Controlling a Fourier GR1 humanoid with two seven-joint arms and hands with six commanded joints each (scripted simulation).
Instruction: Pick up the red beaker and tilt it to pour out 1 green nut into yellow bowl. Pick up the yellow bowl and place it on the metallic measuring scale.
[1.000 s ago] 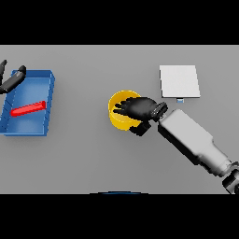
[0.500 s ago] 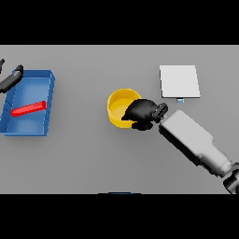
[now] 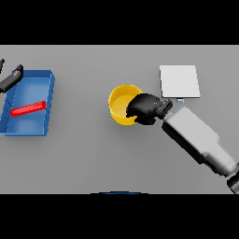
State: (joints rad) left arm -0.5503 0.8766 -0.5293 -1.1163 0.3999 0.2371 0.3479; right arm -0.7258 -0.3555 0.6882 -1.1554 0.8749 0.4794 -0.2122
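- Gripping the yellow bowl (image 3: 122,103) at its right rim, the right hand (image 3: 145,108) has its dark fingers curled over the edge at about the bowl's 3 to 4 o'clock side.
- That hand's white and grey forearm (image 3: 198,140) runs off toward 4 o'clock, ending at the lower right edge of the head view.
- The bowl sits near the middle of the grey table (image 3: 93,158), upright, with its open mouth facing up; whether anything lies inside it cannot be told.
- The measuring scale (image 3: 179,80), a pale square plate, lies at about 2 o'clock from the bowl, near it but apart from it and from the hand.
- The red beaker (image 3: 29,108) lies on its side inside the blue tray (image 3: 46,100), far out at 9 o'clock from the bowl, its length slanting slightly up to the right.
- The tray rests flat on the table, well apart from the bowl.
- The left hand (image 3: 11,78) shows at the far left edge, just above the tray's upper left corner, holding nothing; its dark fingers look stretched out rather than curled.
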